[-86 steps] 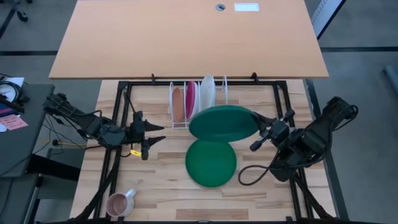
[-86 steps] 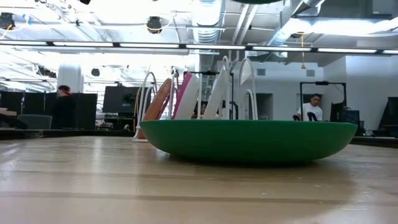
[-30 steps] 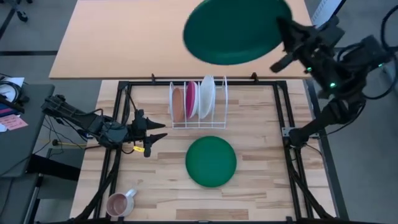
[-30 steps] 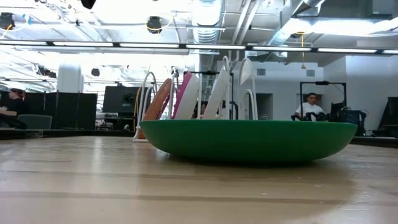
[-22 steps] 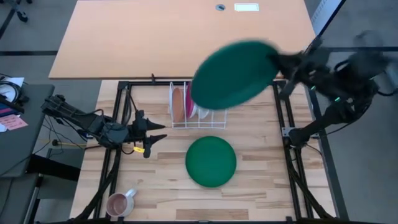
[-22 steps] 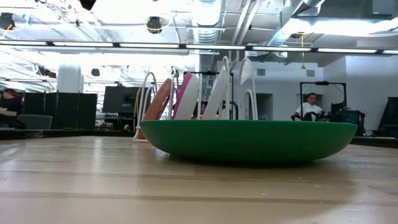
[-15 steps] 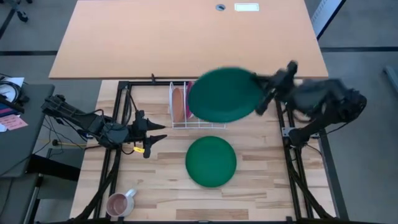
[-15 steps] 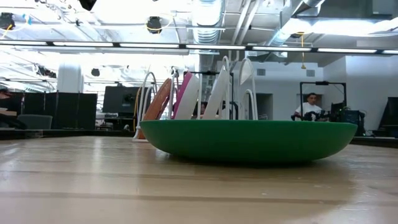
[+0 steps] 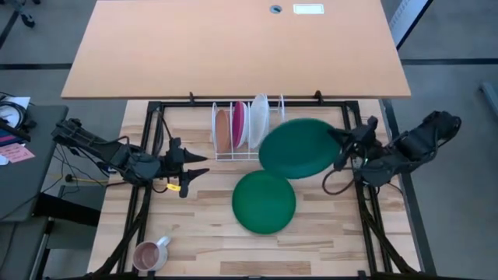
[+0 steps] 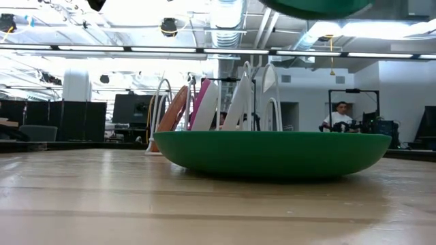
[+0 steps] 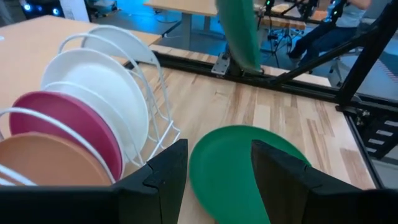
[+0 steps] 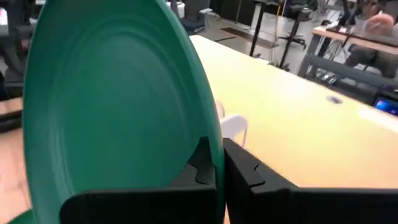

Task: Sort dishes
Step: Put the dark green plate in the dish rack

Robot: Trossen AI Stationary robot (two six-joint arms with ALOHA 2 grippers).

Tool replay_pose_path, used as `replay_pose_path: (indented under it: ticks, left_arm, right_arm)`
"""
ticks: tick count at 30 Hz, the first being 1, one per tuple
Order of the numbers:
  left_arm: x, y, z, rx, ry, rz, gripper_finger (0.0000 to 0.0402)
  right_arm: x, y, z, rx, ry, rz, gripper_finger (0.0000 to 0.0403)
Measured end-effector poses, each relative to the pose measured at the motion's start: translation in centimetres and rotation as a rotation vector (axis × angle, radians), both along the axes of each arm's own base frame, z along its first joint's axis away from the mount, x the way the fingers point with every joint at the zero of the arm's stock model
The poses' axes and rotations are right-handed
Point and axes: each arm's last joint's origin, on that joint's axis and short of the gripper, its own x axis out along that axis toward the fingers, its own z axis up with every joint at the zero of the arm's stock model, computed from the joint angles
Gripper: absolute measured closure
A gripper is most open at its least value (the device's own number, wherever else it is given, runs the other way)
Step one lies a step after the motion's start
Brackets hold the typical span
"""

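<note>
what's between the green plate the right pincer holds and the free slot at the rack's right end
Nothing visible. The held green plate hangs in the right pincer just right of the rack, above the table.

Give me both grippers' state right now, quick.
Left gripper: open, holding nothing, at the table's left side.
Right gripper: shut on the rim of a green plate, held in the air beside the rack.
</note>
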Motion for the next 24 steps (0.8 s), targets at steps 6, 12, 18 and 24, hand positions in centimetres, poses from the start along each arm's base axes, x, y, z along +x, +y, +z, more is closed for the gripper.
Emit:
replay_pose_path:
  ticks: [6,12,18,24]
  left_arm:
    - [0.2,-0.1,0.6,0.044,-0.045,-0.016,0.023]
    - [0.1,0.0,0.5,0.073,-0.025,-0.022,0.023]
    - [-0.1,0.1,-0.4,0.063,0.05,-0.012,0.023]
    - [-0.2,0.1,-0.5,0.047,0.063,-0.004,0.023]
  right_arm:
    - [0.9,1.1,-4.5,-0.041,-0.079,0.011,0.0396]
    - [1.9,1.0,-2.8,-0.022,-0.164,-0.009,0.0396]
    - [3.0,2.1,-1.8,-0.067,-0.169,0.061,0.0396]
    - [3.5,2.8,-0.8,-0.072,-0.222,0.068,0.0396]
